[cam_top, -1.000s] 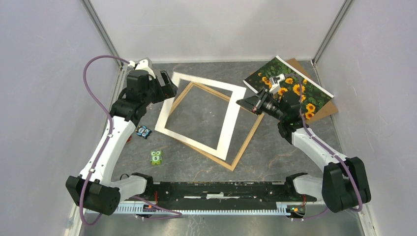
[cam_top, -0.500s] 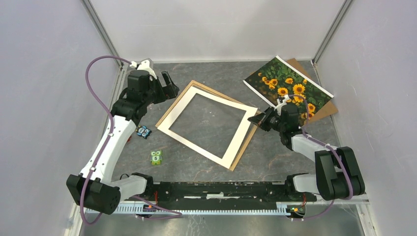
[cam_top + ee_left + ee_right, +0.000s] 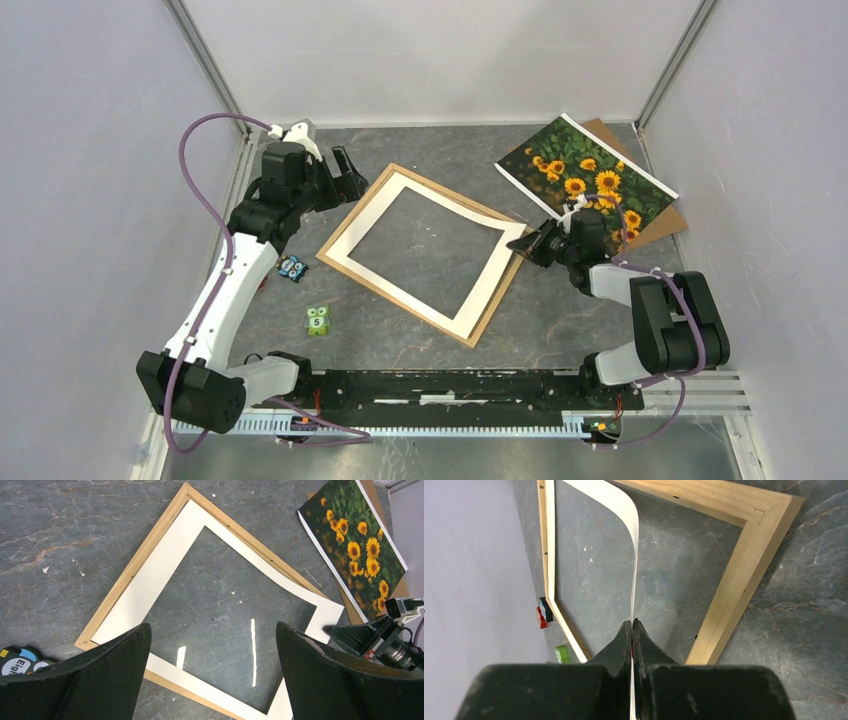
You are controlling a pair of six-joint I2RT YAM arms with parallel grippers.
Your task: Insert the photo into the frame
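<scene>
The photo (image 3: 585,170), sunflowers face up, lies at the back right on a brown backing board (image 3: 668,222). The light wooden frame (image 3: 392,300) lies flat mid-table. A white mat board (image 3: 365,215) rests over it, its right corner lifted and bent. My right gripper (image 3: 528,240) is shut on that corner; in the right wrist view the thin white mat board (image 3: 631,525) runs edge-on into the closed right gripper (image 3: 632,622) above the frame (image 3: 734,585). My left gripper (image 3: 345,175) hovers open at the frame's back-left corner, and the left gripper (image 3: 212,630) holds nothing.
A small blue toy block (image 3: 292,267) and a green one (image 3: 318,320) sit left of the frame. Side walls stand close on the left and right, and the photo (image 3: 357,545) lies near the right wall.
The white mat board has swung round and come down to line up with the frame. My right arm drew back towards the frame's right corner, still gripping it. The left arm barely moved.
</scene>
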